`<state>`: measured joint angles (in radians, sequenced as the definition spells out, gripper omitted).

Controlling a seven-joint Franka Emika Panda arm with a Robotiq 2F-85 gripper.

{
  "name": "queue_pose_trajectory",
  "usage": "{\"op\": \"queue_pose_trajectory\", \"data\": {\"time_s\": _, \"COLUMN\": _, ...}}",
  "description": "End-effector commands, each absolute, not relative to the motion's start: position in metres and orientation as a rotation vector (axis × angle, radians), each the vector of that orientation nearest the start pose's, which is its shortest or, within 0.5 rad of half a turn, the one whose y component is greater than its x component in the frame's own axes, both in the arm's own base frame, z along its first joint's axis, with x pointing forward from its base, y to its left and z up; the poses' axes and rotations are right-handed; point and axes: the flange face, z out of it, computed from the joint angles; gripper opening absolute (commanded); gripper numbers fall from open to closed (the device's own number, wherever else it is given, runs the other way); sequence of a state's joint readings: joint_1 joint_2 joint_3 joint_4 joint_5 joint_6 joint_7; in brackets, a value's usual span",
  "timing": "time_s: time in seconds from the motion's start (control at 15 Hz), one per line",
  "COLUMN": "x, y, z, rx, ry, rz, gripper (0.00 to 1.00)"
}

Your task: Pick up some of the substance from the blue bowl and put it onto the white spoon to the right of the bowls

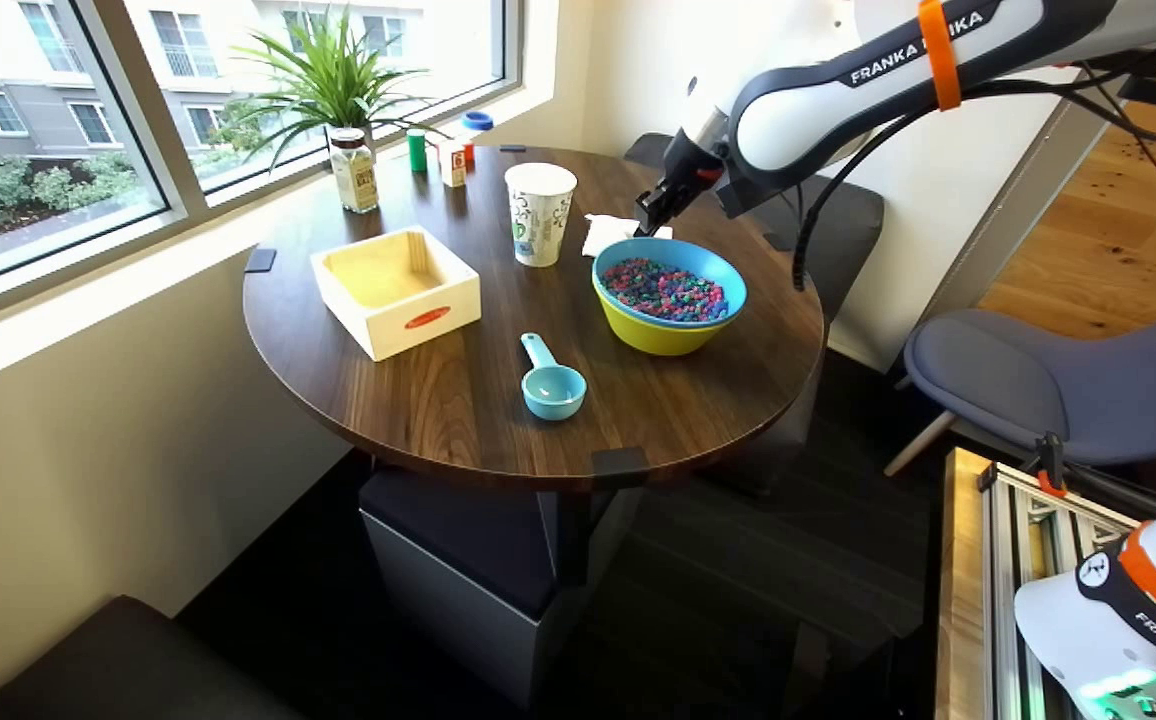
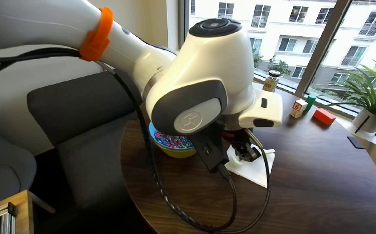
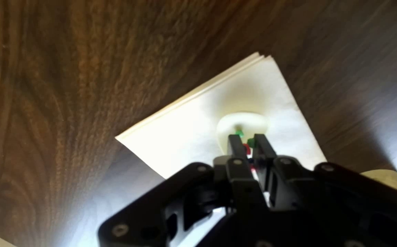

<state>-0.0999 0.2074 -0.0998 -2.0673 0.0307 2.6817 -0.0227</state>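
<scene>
- Far left in an exterior view, a plant (image 1: 333, 75) spreads thin, arching green leaves; then a glass jar (image 1: 356, 175) with a dark lid and printed label.
- A square-cornered, open-topped box (image 1: 393, 325) of pale wood, marked with a red oval, on the round table (image 1: 458, 400) of dark, streaked wood grain.
- Farther back, a smooth green cylinder (image 1: 417, 152) and a pale block (image 1: 452, 163) bearing a red figure.
- A tall, tapered paper cup (image 1: 541, 225), white with scrolling print, and nearer the camera a glossy teal measuring scoop (image 1: 553, 405).
- A folded white napkin (image 3: 184, 137), layered along its edge; the white spoon (image 3: 250, 120) lies on it, its oval head smooth, partly hidden.
- Over the spoon, the gripper (image 3: 247, 139): its black, blocky fingers (image 3: 234, 147) stand close together with a narrow gap. Green and red bits (image 3: 239, 132) show at the tips; whether these are pinched or lie on the spoon, I cannot tell.
- Near the napkin, the blue bowl (image 1: 708, 264), wide and round, nested in a yellow-green one, holding the substance (image 1: 666, 290), a grainy heap of purple, red, blue and green specks.
- Toward the right, the white robot arm (image 1: 808, 110), banded by an orange strap (image 1: 939, 55).
</scene>
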Motion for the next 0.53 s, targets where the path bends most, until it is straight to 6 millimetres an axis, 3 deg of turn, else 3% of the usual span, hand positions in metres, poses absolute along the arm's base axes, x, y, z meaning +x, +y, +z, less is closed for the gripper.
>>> {"op": "queue_pose_trajectory", "data": {"time_s": 0.0, "x": 0.6074, "y": -0.1199, "z": 0.3732, "rx": -3.091, "ry": 0.327, "rz": -0.660, "gripper": 0.24}}
{"op": "queue_pose_trajectory", "data": {"time_s": 0.13, "x": 0.6075, "y": -0.1196, "z": 0.3737, "rx": -3.090, "ry": 0.327, "rz": -0.661, "gripper": 0.37}}
{"op": "queue_pose_trajectory", "data": {"time_s": 0.27, "x": 0.6076, "y": -0.1197, "z": 0.3742, "rx": -3.090, "ry": 0.327, "rz": -0.663, "gripper": 0.35}}
{"op": "queue_pose_trajectory", "data": {"time_s": 0.4, "x": 0.6074, "y": -0.1199, "z": 0.3754, "rx": -3.087, "ry": 0.329, "rz": -0.667, "gripper": 0.39}}
{"op": "queue_pose_trajectory", "data": {"time_s": 0.47, "x": 0.6074, "y": -0.1201, "z": 0.3772, "rx": -3.084, "ry": 0.331, "rz": -0.673, "gripper": 0.51}}
